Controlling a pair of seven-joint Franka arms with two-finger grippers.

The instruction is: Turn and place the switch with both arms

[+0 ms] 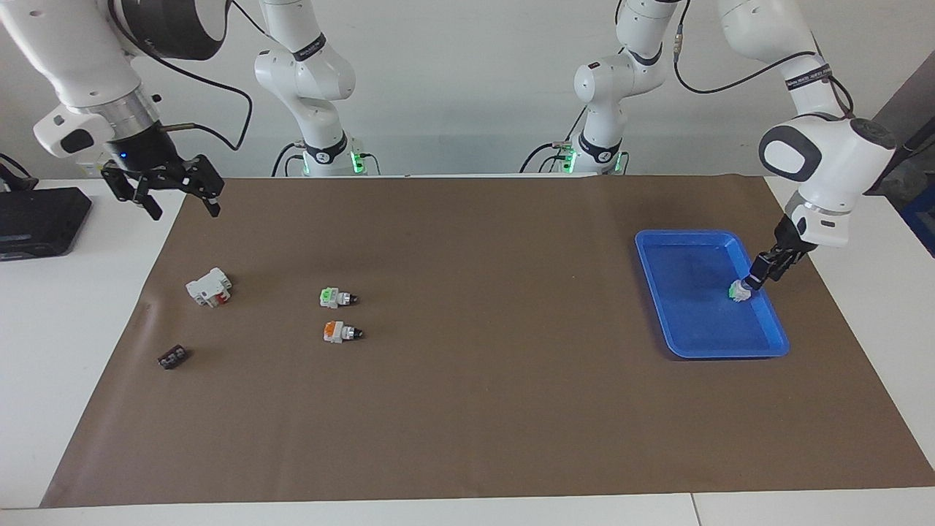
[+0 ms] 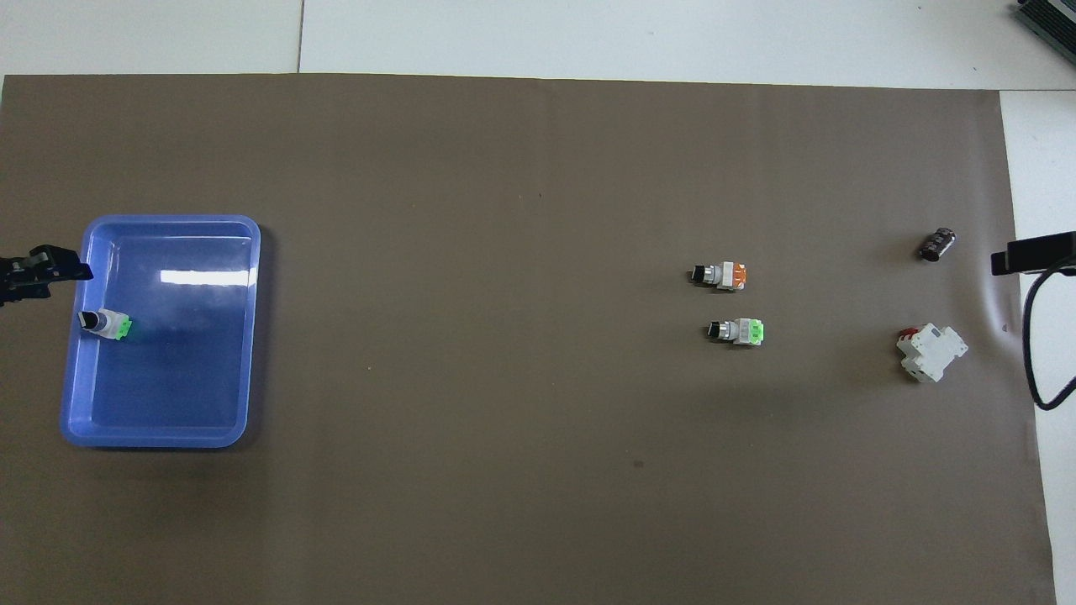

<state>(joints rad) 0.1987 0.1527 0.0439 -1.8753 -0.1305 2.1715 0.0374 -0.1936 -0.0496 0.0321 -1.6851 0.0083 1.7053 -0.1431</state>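
The switch point(image 1: 739, 291) point(image 2: 104, 323), a white body with a black knob and a green mark, lies in the blue tray point(image 1: 712, 349) point(image 2: 168, 440), close to the wall at the left arm's end. My left gripper point(image 1: 755, 278) point(image 2: 57, 270) hangs open just above that wall and no longer holds the switch; in the overhead view it is apart from it. My right gripper point(image 1: 186, 212) is open and empty, raised over the mat's edge at the right arm's end. One of its fingers point(image 2: 1032, 253) shows in the overhead view.
On the mat toward the right arm's end lie a green-marked switch point(image 1: 336, 297) point(image 2: 740, 331), an orange-marked switch point(image 1: 340, 332) point(image 2: 723, 276), a white breaker with red parts point(image 1: 210, 286) point(image 2: 931, 353) and a small dark part point(image 1: 172, 357) point(image 2: 936, 244). A black box point(image 1: 36, 219) sits off the mat.
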